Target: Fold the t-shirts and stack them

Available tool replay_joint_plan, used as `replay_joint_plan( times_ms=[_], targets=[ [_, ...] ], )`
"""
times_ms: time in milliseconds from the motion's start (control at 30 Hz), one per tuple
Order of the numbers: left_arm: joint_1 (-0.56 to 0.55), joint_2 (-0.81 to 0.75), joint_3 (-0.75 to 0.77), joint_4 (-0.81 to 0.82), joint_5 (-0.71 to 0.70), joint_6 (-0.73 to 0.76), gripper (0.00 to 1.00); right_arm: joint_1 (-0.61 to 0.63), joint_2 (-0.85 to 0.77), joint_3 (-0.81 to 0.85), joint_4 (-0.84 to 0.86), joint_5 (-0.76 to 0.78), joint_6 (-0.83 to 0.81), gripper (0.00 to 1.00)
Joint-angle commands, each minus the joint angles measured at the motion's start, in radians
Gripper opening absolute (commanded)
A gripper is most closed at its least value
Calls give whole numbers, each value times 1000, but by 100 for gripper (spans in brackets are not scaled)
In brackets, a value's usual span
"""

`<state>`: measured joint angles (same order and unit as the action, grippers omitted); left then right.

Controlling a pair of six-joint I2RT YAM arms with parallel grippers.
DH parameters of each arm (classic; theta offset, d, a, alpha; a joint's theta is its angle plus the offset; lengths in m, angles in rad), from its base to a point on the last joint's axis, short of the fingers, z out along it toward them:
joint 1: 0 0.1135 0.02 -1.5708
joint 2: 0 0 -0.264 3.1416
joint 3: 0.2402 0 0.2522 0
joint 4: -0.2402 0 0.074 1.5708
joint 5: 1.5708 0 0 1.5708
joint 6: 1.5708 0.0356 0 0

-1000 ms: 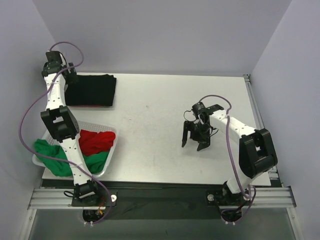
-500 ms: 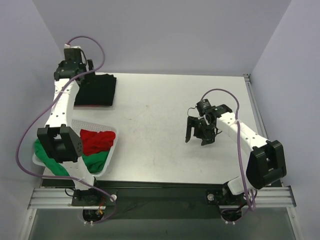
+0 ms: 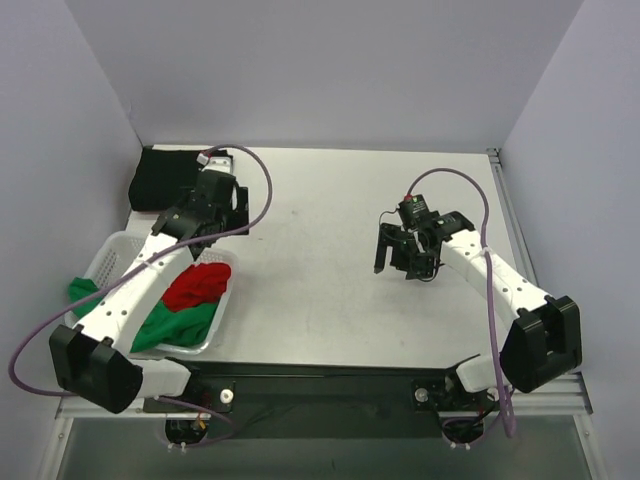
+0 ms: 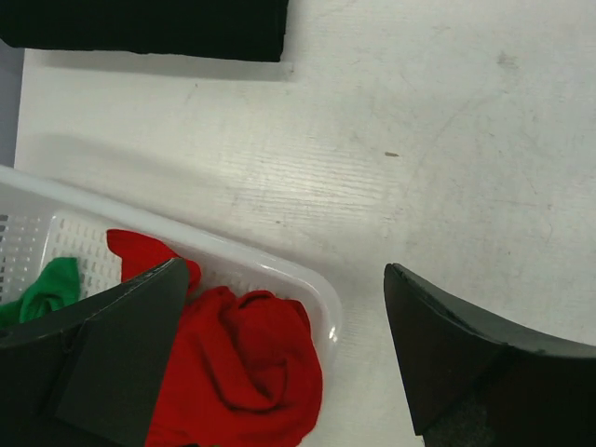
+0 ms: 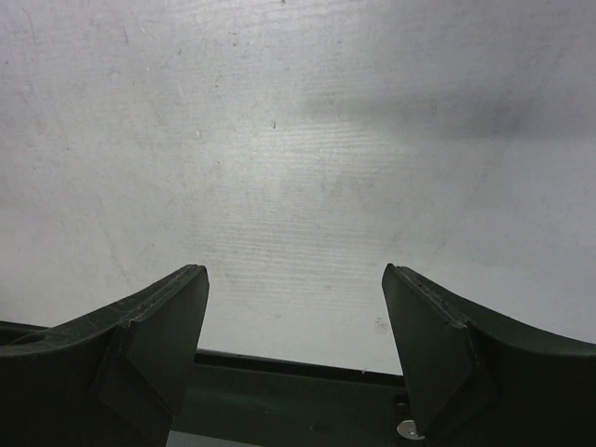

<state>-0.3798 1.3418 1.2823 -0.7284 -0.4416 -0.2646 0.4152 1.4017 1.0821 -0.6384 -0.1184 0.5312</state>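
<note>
A folded black t-shirt (image 3: 165, 180) lies at the table's back left; its edge shows at the top of the left wrist view (image 4: 140, 23). A crumpled red t-shirt (image 3: 195, 285) and a green t-shirt (image 3: 180, 325) lie in the white basket (image 3: 120, 248). My left gripper (image 3: 215, 232) is open and empty, above the basket's far right corner, with the red t-shirt (image 4: 242, 363) between its fingers in the wrist view. My right gripper (image 3: 397, 262) is open and empty above bare table at centre right.
Part of the green cloth (image 3: 85, 290) hangs over the basket's left rim. The basket rim (image 4: 279, 275) crosses the left wrist view. The right wrist view shows bare table and its near edge (image 5: 279, 391). Walls close the table at the back and sides.
My left arm has swung from the back left corner to the right and nearer, off the black t-shirt and over the basket's corner. My right gripper has shifted slightly back.
</note>
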Motion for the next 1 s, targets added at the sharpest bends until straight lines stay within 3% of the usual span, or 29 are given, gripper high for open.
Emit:
replay_joint_plan(
  times_ms=[0,267,533,967],
  targets=[
    [-89,-95,-91,41,-127,-110,97,11,-21,-8,8,39,13,78],
    [-261,-203,-201,-16,-177,-254,97,16,-75,-47,49,95,33,77],
    [-291,-291,-228,12,-239,-265,97,16,-176,-119,134,115,56,77],
    [-291,-303,-227,-45,-295,-298,97,19,-182,-142,152,115,53,77]
  ],
)
